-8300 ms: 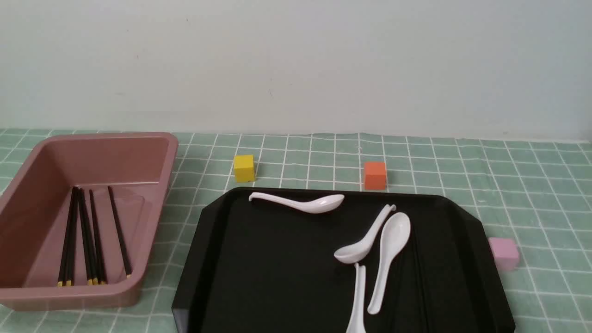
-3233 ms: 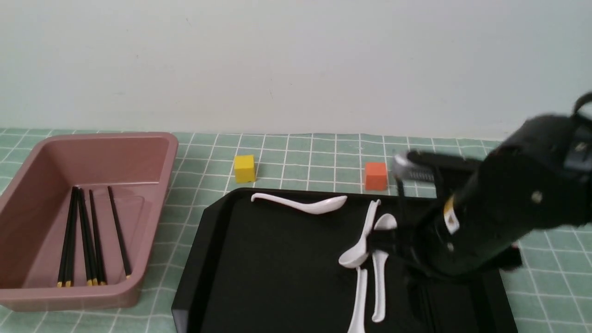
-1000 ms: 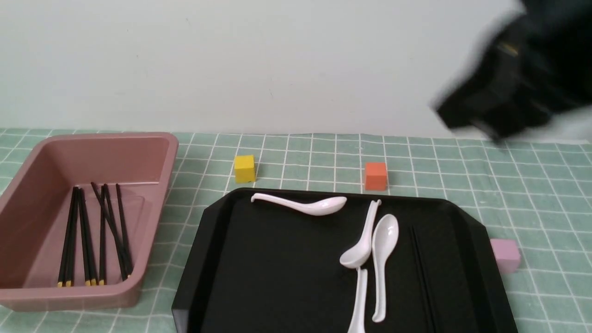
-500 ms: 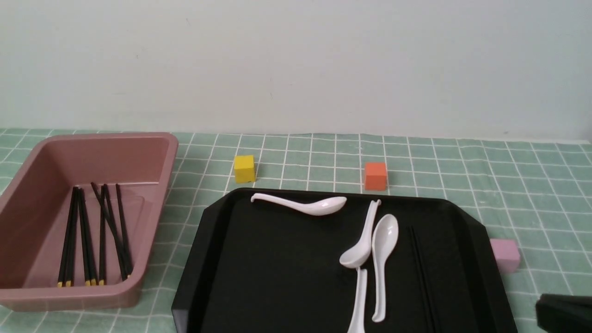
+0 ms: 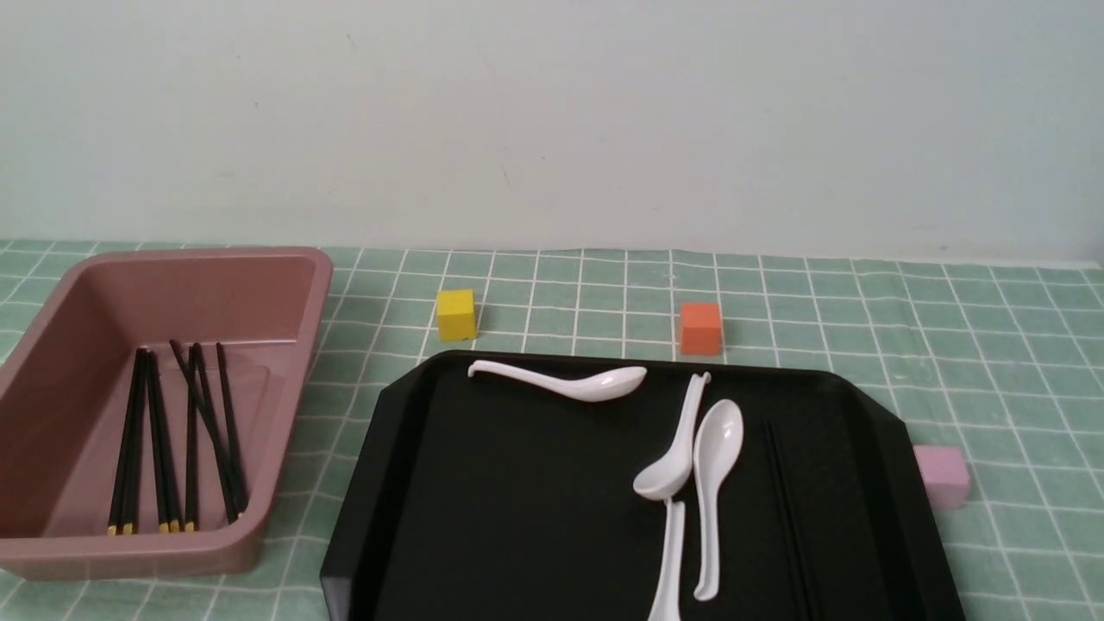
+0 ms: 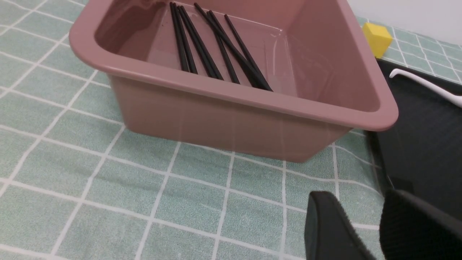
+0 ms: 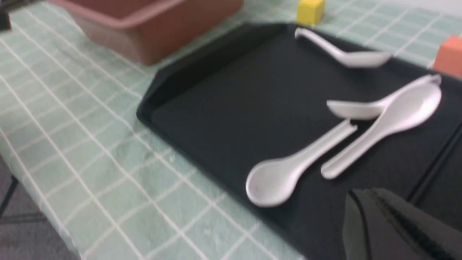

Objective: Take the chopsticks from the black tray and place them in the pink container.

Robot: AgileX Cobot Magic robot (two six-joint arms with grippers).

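Has left pincer point(image 6: 359, 195) partly open, right pincer point(image 7: 366, 191) closed narrow. Shows chopsticks point(image 5: 788, 517) toward three o'clock in black tray point(image 5: 517, 483), more inside pink container point(image 5: 297, 379) at nine o'clock from tray.

front view | black tray point(image 5: 517, 517): near side cut off | pink container point(image 5: 198, 565): left edge cropped

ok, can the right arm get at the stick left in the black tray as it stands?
Probably yes: the chopstick lies right of the spoons, nothing visible on top. But the right gripper looks shut, so it would likely need opening first.
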